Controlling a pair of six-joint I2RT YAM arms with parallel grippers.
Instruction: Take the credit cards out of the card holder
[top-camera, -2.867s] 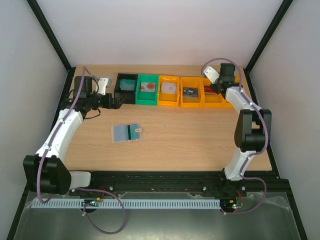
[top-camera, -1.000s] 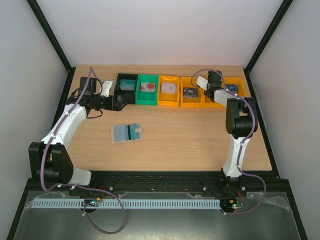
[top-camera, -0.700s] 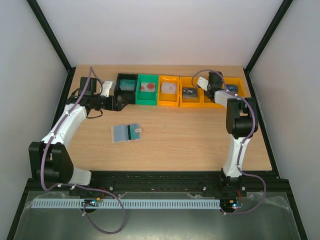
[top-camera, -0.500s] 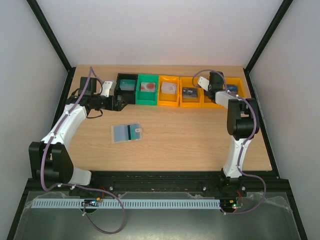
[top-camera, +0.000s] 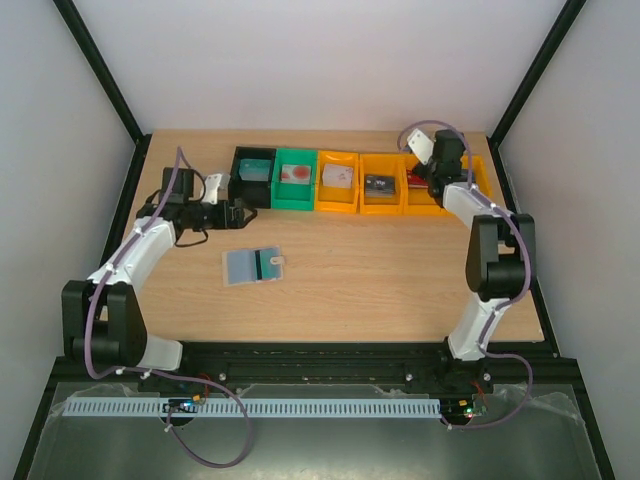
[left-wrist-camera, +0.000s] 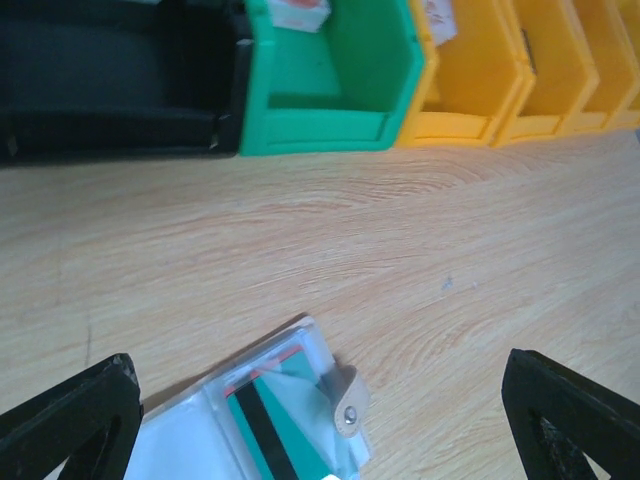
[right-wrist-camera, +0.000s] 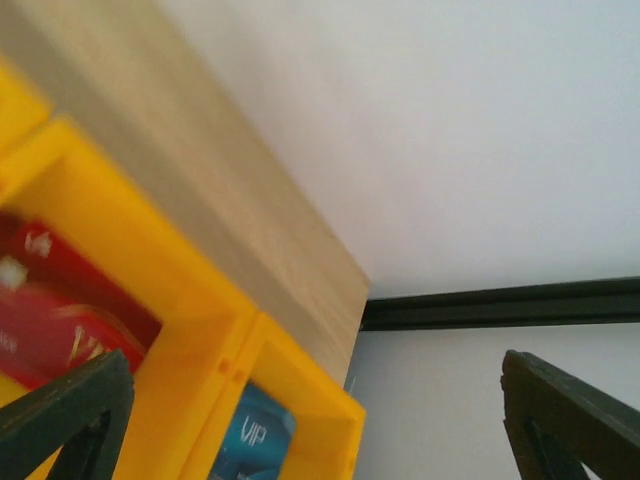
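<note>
Nearest, left of the middle of the tabletop (top-camera: 390, 275), the card holder (top-camera: 252, 265) lay flat and open, its snap tab (left-wrist-camera: 348, 412) on the right. The left wrist view showed a teal card (left-wrist-camera: 290, 395) with a black stripe tucked in a clear sleeve, so at least one of the credit cards was left to pull. Whether other sleeves held more could not be told. Just beyond the holder, to its far left and short of the bins, the left jaws stood wide apart and empty, looking down on the holder. Along the far edge ran a row of bins, each seeming to hold at least one card: a pale teal one in the black bin (top-camera: 253, 178), a white-and-red one in the green bin (top-camera: 295, 180), a whitish one in the first yellow bin (top-camera: 337, 182), and a dark grey one in the second yellow bin (top-camera: 383, 184). Red cards lay in the third yellow bin and a blue card (right-wrist-camera: 250, 440) in the last. The right jaws hung over the red cards' bin, spread wide with nothing between them. By that reckoning most of the job looked done, with the holder not yet emptied.
</note>
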